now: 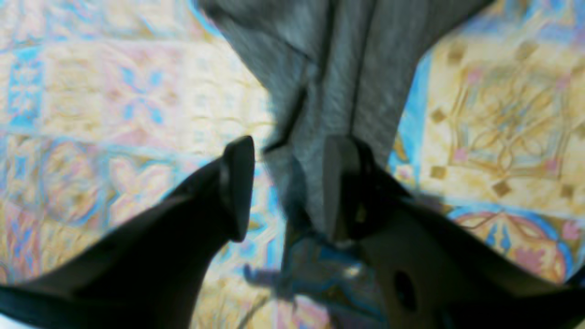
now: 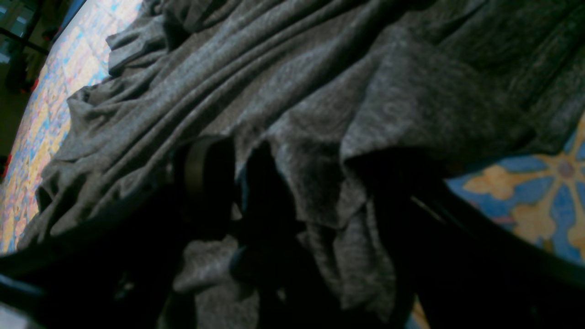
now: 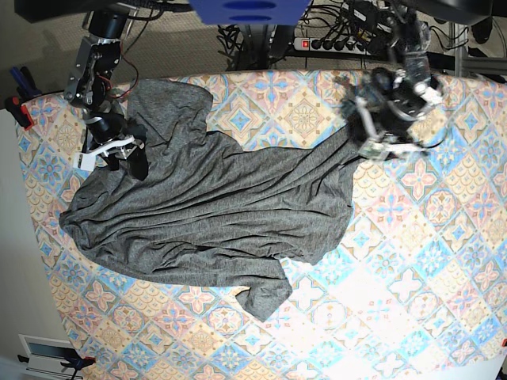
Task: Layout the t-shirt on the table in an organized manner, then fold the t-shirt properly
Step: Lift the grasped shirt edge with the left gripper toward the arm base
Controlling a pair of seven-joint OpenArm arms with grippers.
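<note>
The dark heather-grey T-shirt lies crumpled across the tile-patterned desk, spread in the base view from the left edge to right of the middle. Long, roughly parallel wrinkles run diagonally through its body. One bunched part reaches toward the bottom of that view, and another lies at the upper left, near the right arm. A narrow, gathered strip extends toward the upper right, beneath the left arm.

The left claw has its two fingers spread. In its wrist view, the narrow strip of grey cloth runs between and behind the fingertips, with printed desk showing on both sides; whether either finger touches the cloth cannot be told.

The right claw stands wide over the shirt's upper-left part in the base view. Its fingers are parted, and a raised, rumpled fold of fabric rises between them, close to the finger on the right of the wrist view. Whether that finger touches the fold is hidden in dark shadow.
</note>
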